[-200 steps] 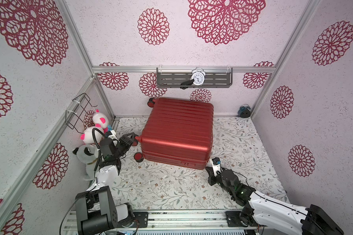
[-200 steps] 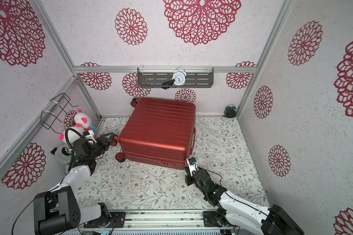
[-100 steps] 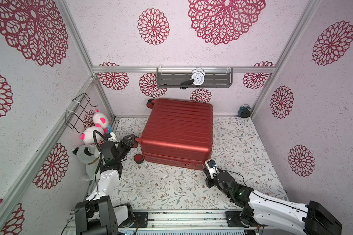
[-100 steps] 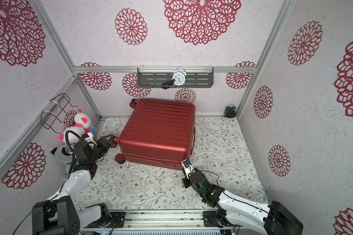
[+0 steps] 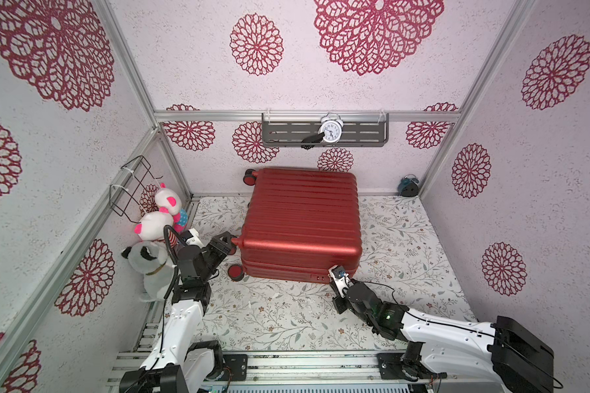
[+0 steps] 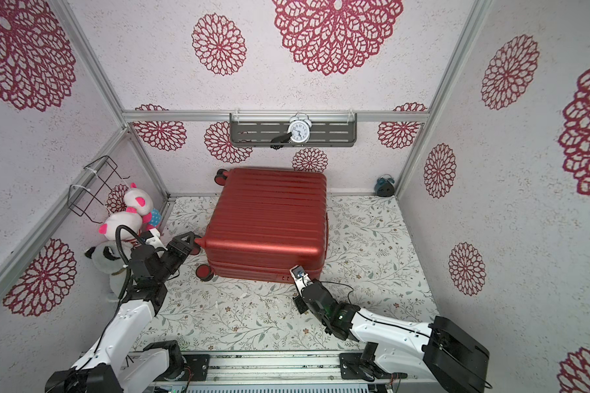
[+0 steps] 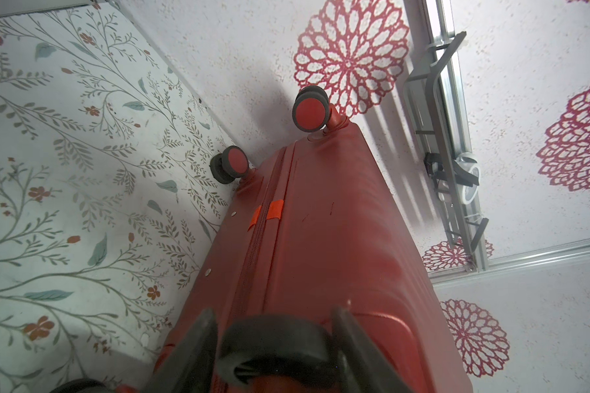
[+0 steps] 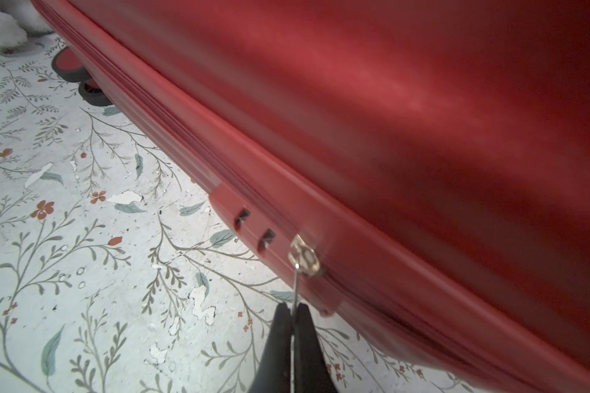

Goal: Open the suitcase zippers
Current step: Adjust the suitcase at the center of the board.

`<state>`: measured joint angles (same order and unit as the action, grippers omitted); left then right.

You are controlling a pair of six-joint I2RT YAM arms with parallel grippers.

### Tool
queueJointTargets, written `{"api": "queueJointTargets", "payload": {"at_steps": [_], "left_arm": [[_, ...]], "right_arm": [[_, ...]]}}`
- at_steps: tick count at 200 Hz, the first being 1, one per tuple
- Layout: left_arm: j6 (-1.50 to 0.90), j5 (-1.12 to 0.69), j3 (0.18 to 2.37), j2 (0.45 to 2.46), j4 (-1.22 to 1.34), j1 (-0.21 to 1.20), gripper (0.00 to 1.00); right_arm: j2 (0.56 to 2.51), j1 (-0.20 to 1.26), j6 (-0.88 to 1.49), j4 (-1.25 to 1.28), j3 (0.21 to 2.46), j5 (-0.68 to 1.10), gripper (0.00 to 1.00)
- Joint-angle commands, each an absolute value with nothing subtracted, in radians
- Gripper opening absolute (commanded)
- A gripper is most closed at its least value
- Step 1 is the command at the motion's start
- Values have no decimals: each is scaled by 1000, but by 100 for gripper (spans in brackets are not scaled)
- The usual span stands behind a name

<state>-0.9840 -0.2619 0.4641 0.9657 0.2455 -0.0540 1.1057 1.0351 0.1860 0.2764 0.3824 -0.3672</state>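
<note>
**My right hand (image 8: 292,311) pinched on the zipper pull; left hand on a wheel**

My right hand's jaws are closed flat on the thin metal pull tab (image 8: 297,289). The tab runs straight up to the silver zipper slider (image 8: 305,260). The slider sits at the end of the red lock block (image 8: 252,226) on the suitcase's near side.

The dark zipper track (image 7: 252,253) follows the shell's middle seam.

My left hand (image 7: 275,328) is part-closed around a black caster wheel (image 7: 276,343) at the near left corner. Its fingers (image 7: 203,337) sit tight on either side of the wheel.

The suitcase (image 5: 304,217) lies flat on the floral desk (image 5: 286,316), toward the back wall. It is below the shelf (image 5: 355,134) carrying an alarm clock (image 5: 329,131).

Plush toys (image 5: 150,228) sit beside my left arm.

The shell is blurred in the right wrist view.
</note>
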Motion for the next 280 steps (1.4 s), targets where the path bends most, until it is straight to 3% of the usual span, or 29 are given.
{"api": "queueJointTargets", "payload": {"at_steps": [1, 79, 161, 280], "left_arm": [[-997, -366, 423, 929, 129, 101, 25], [-1022, -157, 426, 888, 113, 433, 25], [-1043, 36, 494, 1088, 233, 780, 25], [-1100, 96, 659, 1428, 472, 1030, 24]], "right_arm": [[1122, 1069, 186, 307, 405, -288, 0], [1072, 1068, 172, 286, 405, -304, 0], [1067, 1067, 158, 343, 385, -292, 0], [968, 1084, 175, 528, 244, -278, 0]]}}
